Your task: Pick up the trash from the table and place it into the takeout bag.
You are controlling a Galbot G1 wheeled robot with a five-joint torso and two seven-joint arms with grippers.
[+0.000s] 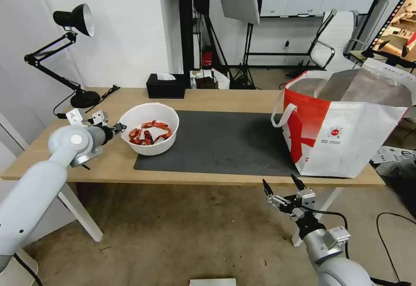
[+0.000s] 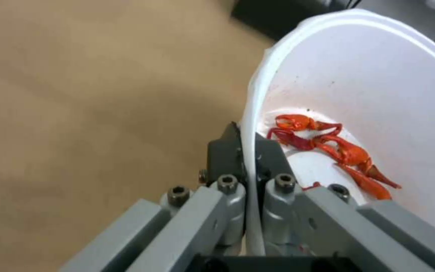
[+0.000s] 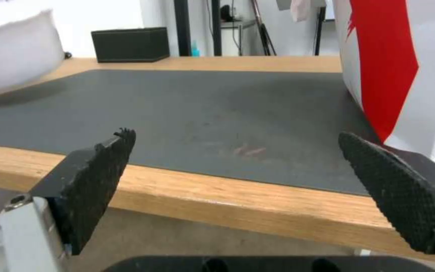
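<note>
Over at the left end of the table (image 1: 216,99) a black desk lamp (image 1: 73,21) stands with its arm folded up, and just in front of it the left gripper (image 1: 118,127) reaches in level from the robot's left side. Its 2 fingers (image 2: 227,155) are pinched on the rim of the white bowl (image 1: 149,115), 1 finger outside the wall and 1 inside (the wrist view shows the thin white rim running right between them). The bowl is held just above the left edge of the dark grey mat (image 1: 225,141), partly over it and partly over bare wood, with red crayfish shells (image 1: 148,132) lying in the bottom. Behind the bowl, near the table's far edge, is a black tissue box (image 1: 165,86). The middle of the mat is bare. Further right stands the takeout bag (image 1: 346,134), upright on the right end of the table with its mouth open and silver lining showing, 1 white handle hanging over its left side. Just in front of the table's near edge, a little higher than the surface, the right gripper (image 1: 284,185) hangs with its jaws spread wide, holding nothing, its pads (image 3: 91,185) pointed toward the mat
</note>
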